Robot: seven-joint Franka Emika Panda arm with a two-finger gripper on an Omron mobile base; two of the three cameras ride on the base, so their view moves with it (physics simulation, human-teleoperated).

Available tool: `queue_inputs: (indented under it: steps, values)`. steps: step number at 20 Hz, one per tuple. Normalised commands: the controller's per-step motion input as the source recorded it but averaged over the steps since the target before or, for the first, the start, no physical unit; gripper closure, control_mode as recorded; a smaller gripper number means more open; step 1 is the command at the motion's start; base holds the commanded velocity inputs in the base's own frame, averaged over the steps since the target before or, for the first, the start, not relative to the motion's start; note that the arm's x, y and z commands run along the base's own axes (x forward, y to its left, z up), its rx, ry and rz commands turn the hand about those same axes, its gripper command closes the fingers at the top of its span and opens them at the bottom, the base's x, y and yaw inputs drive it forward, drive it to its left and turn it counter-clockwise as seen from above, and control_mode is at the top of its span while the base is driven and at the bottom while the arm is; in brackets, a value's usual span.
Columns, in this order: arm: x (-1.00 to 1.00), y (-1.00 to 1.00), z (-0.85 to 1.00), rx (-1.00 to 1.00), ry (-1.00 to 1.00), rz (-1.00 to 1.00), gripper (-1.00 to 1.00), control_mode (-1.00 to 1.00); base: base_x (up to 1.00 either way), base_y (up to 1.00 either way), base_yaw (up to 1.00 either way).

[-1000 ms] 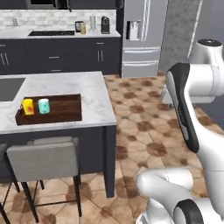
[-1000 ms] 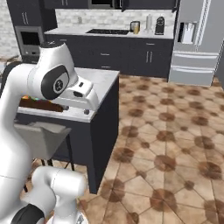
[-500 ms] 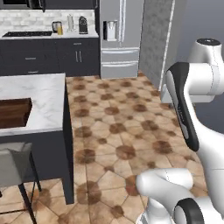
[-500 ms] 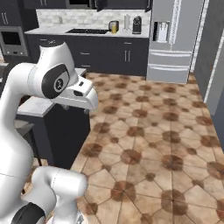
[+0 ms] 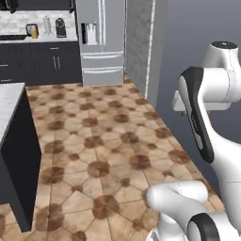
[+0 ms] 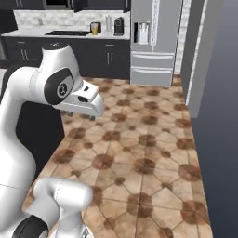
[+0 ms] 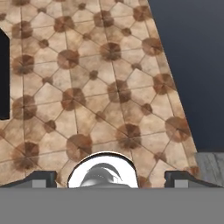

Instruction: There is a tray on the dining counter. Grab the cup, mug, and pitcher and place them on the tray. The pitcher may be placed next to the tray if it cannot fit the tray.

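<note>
Across the room stretches the brown patterned tile floor (image 5: 103,146), with the steel double-door fridge (image 6: 151,42) at the far wall. Left of the fridge, on the white far worktop (image 6: 69,32), stands the amber-orange glass pitcher (image 6: 95,29). Over the floor, the dark two-finger pincer (image 7: 111,177) is spread wide, holding nothing.

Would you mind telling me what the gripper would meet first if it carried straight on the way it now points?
The open gripper points down at the tiled floor, with nothing in between, so it would probably meet bare floor first.
</note>
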Motion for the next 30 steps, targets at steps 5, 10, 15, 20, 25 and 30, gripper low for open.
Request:
queue_inputs:
  steps: [5, 10, 15, 20, 25, 30]
  values:
    - [0.0, 0.0, 0.0, 0.0, 0.0, 0.0, -1.0, 1.0, 0.67, -0.91, -0.04]
    - [0.0, 0.0, 0.0, 0.0, 0.0, 0.0, -1.0, 1.0, 1.0, -0.39, 0.0]
    - [0.0, 0.0, 0.0, 0.0, 0.0, 0.0, -1.0, 1.0, 1.0, -0.04, 0.0]
    - [0.0, 0.0, 0.0, 0.0, 0.0, 0.0, -1.0, 1.0, 1.0, 0.07, 0.01]
    - [0.0, 0.0, 0.0, 0.0, 0.0, 0.0, -1.0, 1.0, 1.0, 0.0, 0.03]
    - [0.0, 0.0, 0.0, 0.0, 0.0, 0.0, -1.0, 1.0, 1.0, 0.0, 0.04]
